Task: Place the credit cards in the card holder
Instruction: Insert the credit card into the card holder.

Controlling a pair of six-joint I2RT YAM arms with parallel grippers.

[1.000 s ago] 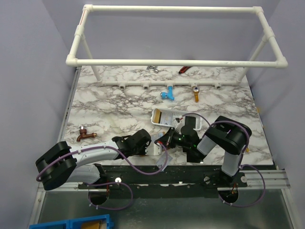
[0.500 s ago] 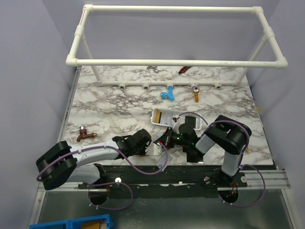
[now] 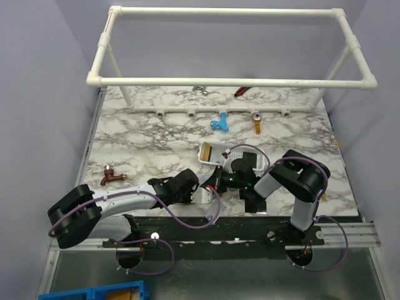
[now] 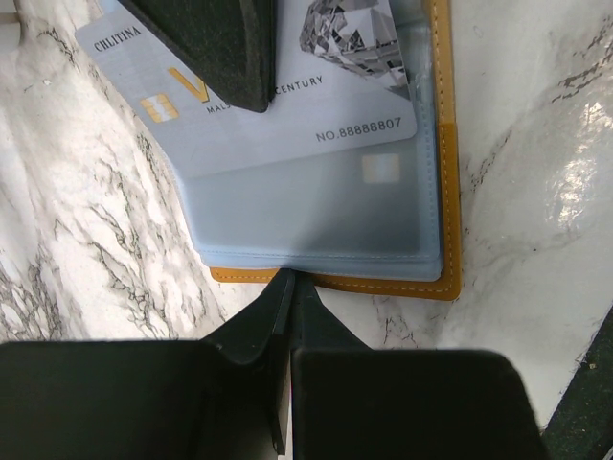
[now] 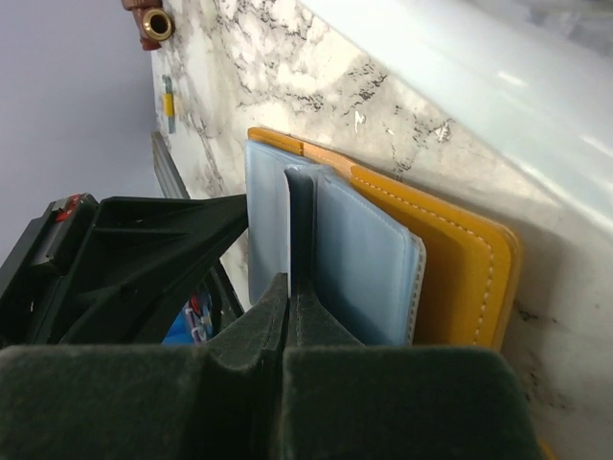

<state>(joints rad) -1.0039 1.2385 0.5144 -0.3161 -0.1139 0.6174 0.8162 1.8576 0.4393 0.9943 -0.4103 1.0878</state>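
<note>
Holder: orange-brown leather-like folding wallet [image 4: 446, 192], spread open on the marble table [image 4: 536, 144] near the front edge, between both grippers.
Card: silvery-white rectangular card [image 4: 316, 125], lay across the clear sleeves [image 4: 316, 220] inside.
Right gripper [image 5: 289, 287]: jaws pressed together, tip down on the card.
Left gripper [image 4: 287, 283]: jaws closed, tips pinching the wallet's near edge.
Beyond: white mesh plastic basket [image 3: 215, 153], sat just behind.

a robot lab cell: marble-patterned table [image 3: 137, 137], white pipe frame [image 3: 231, 81], lilac walls [image 3: 37, 94].

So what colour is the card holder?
The card holder is orange-yellow with pale stitching; it shows best in the right wrist view.
</note>
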